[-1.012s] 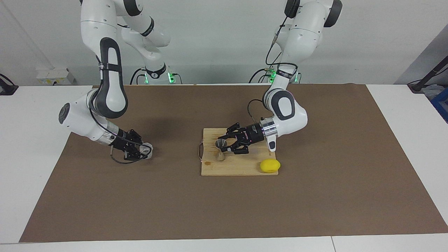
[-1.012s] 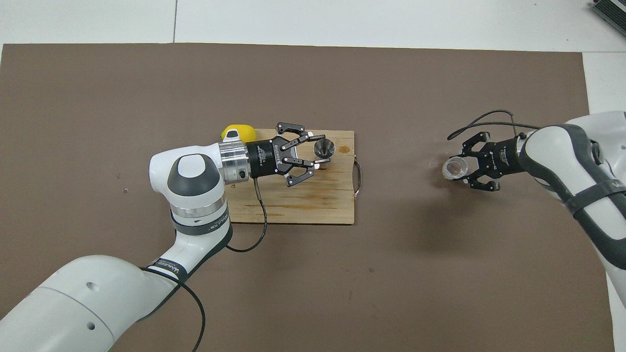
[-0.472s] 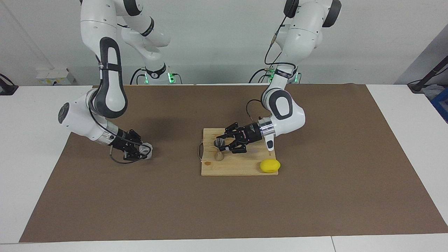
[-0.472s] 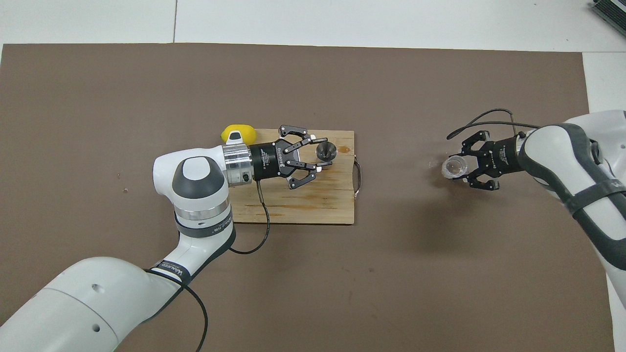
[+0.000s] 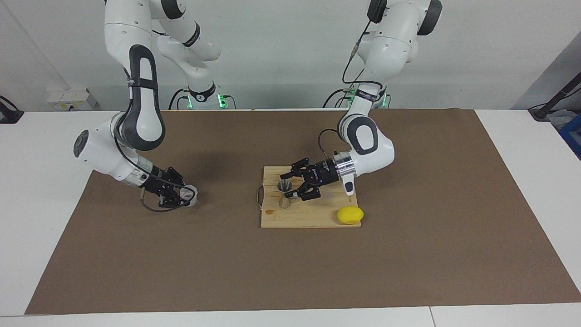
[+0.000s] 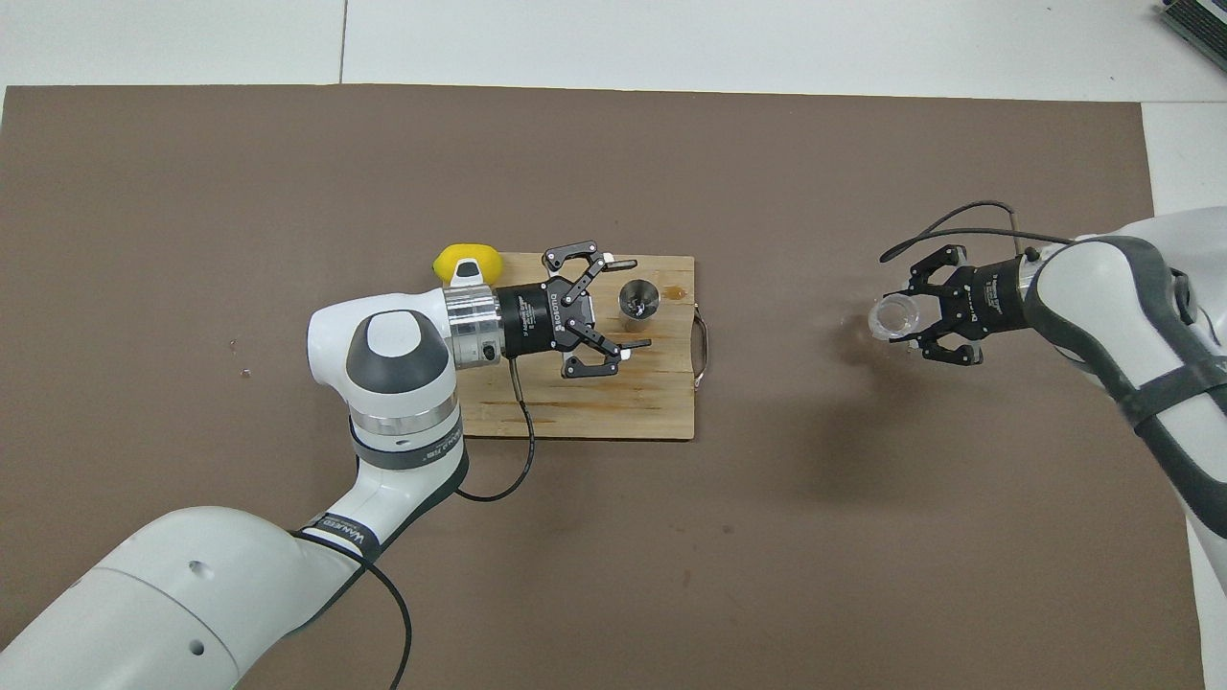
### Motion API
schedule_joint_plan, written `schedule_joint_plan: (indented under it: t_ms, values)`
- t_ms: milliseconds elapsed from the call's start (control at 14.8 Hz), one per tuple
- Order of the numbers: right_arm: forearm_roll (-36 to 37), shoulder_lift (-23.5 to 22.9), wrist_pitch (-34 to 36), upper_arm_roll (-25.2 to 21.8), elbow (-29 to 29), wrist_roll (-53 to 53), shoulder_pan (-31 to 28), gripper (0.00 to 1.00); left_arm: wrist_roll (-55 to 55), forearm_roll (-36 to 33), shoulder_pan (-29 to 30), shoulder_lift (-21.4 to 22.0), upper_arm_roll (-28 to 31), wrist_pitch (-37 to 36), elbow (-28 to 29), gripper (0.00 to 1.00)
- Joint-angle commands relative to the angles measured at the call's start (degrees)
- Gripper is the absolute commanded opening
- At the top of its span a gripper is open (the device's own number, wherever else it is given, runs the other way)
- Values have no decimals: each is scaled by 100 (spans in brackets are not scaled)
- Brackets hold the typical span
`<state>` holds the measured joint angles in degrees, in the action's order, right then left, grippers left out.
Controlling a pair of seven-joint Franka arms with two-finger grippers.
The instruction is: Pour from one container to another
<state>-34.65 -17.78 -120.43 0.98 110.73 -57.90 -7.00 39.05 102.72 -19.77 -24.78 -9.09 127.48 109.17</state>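
Brown paper [image 5: 317,272] covers the white table from end to end, and both Franka arms are down low over it. Toward the left arm's end sits the wooden cutting board [image 5: 313,218], with a yellow lemon [image 5: 350,215] at its corner farthest from the robots.

And there's the change: the left gripper [image 5: 288,185], clamped on the metal jigger [image 5: 284,193] a second ago, has sprung wide! Its fingers now stand apart on either side of the jigger, clear of it in the overhead view, and the arm has edged forward a touch. The jigger stands upright on the board on its own, mouth up, a wet stain just beside it.

Over at the right arm's end, the right gripper [image 5: 184,194] stays closed on the clear glass cup [image 5: 189,193], low over the paper and well apart from the board, barely shifted.

My read: the receiver has been let go and parked, so either the pour is finished and things are being set down, or the glass has yet to travel across.
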Motion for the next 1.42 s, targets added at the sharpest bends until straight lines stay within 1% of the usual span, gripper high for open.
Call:
schedule_joint_plan:
  t_ms: [0,202,472,608,675,742,945,1080,1282,1350]
  values:
    - [-42,213,-68,25,-8,-282,119,17,-73,135,-159,114,57,41,87,99]
    - [-33,266,-51,25,-218,-817,348,7,14,126,-221,254,57,-143,175,99]
    - [142,319,1,8,-446,-1337,568,6,769,38,-89,509,92,-776,245,100]
    - [405,319,28,34,-605,-1626,621,7,1121,-294,86,614,92,-1048,237,100]
    - [537,327,46,34,-675,-1767,760,7,1235,-479,183,676,101,-1206,237,100]
    - [660,336,46,25,-693,-1899,840,7,1280,-698,331,738,101,-1390,237,100]
    - [714,328,55,34,-912,-2497,937,6,1482,-1462,771,852,118,-1918,184,100]
    - [819,301,37,34,-1062,-2786,1191,6,1491,-2182,1044,931,118,-2156,105,100]
    - [1328,161,37,34,-1483,-3682,1499,6,1456,-3299,1343,1159,127,-2385,35,100]
    - [1451,134,28,34,-1545,-3824,1578,6,1421,-3650,1431,1238,127,-2420,17,100]
